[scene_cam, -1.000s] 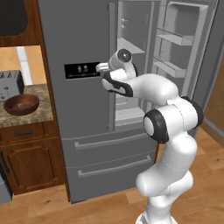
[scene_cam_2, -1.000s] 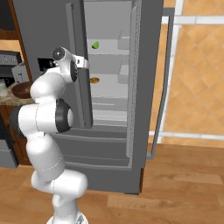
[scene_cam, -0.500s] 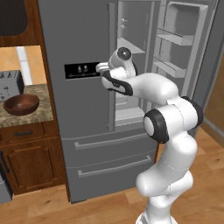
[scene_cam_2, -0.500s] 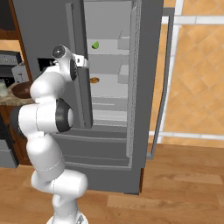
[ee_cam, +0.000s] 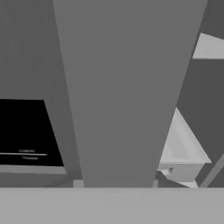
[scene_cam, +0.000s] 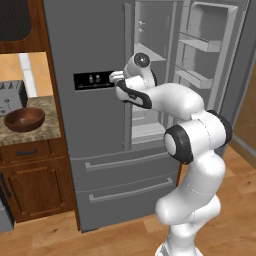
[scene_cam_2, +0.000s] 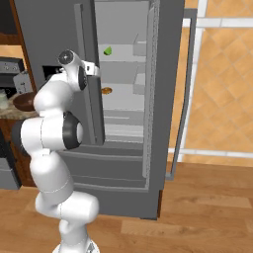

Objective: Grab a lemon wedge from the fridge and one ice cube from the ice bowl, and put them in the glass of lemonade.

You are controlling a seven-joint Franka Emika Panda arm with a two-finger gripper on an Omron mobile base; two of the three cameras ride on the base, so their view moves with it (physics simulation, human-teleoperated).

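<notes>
The gripper [scene_cam: 118, 79] sits at the vertical handle [scene_cam: 127, 75] of the fridge [scene_cam: 95, 165] left door, level with the black dispenser panel [scene_cam: 93, 80]. In the hand view a broad grey bar, evidently that handle, rises up the middle of the frame at very close range, and the jaws appear partly drawn in around it; the fingertips themselves only just show, one on each side of it, so the grip is a judgement, not a confirmed contact.

The right fridge door [scene_cam: 212, 60] stands swung open, exposing the interior shelves. In the right base view the lemon wedge [scene_cam_2: 107, 50] lies on an upper shelf, with a small orange lump [scene_cam_2: 106, 90] on the shelf below it.

Governing relation: the wedge lies inside the compartment, beyond the edge of the left door, higher than the gripper and to its right. The wedge is too small to resolve its long axis. The likely next requirement is to clear or open the left door, then reach up and inward.

Count:
- lemon wedges: one
- orange lumps: one
- ice bowl [scene_cam: 24, 119]: one, on the counter [scene_cam: 50, 131] left of the fridge, well apart from the gripper
- toaster [scene_cam: 11, 97]: one, behind the bowl
</notes>
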